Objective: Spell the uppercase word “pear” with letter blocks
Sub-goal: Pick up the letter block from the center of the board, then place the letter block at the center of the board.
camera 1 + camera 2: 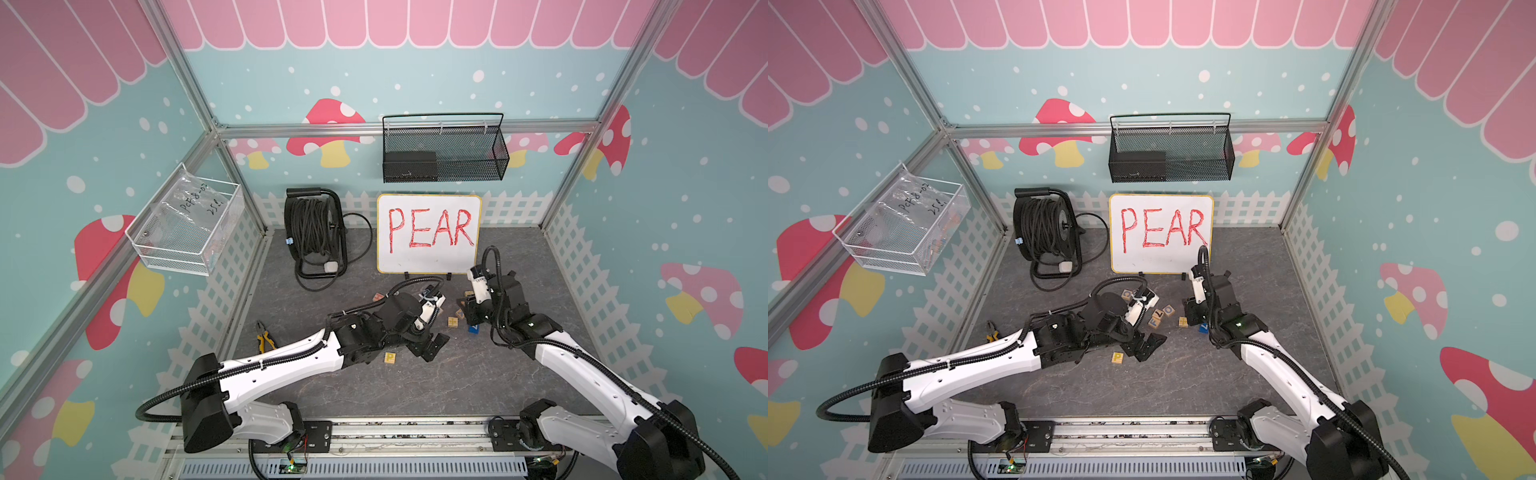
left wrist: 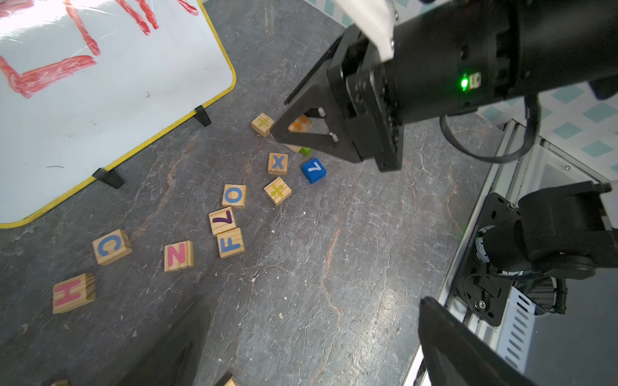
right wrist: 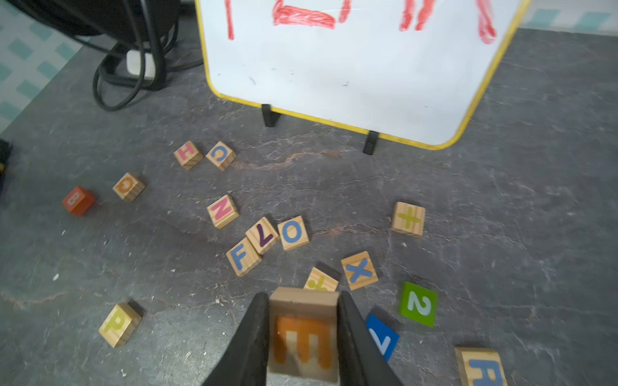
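E block (image 3: 302,334): we see it pinched between the right jaws, orange letter facing the wrist camera | R block (image 3: 483,367) and blue 7 cube (image 3: 383,337) lie just beside on the counter (image 3: 501,250) | P block (image 3: 119,324) sits alone, well apart | left jaws spread wide, holding nothing | whiteboard (image 3: 351,67) stands behind the scattered blocks

The E block (image 3: 302,334) is pale, grain-striped wood with an orange letter. The P block (image 3: 119,324) carries a yellow-green letter, and the R block (image 3: 481,367) a blue one. The green cube (image 3: 418,303) bears a white 2. The blue cube (image 1: 473,329), at about two o'clock from the P block in a top view, bears a white 7. The whiteboard (image 3: 334,77) is white, yellow-rimmed and lettered in red. The floor (image 3: 501,234) is dark grey and veined.
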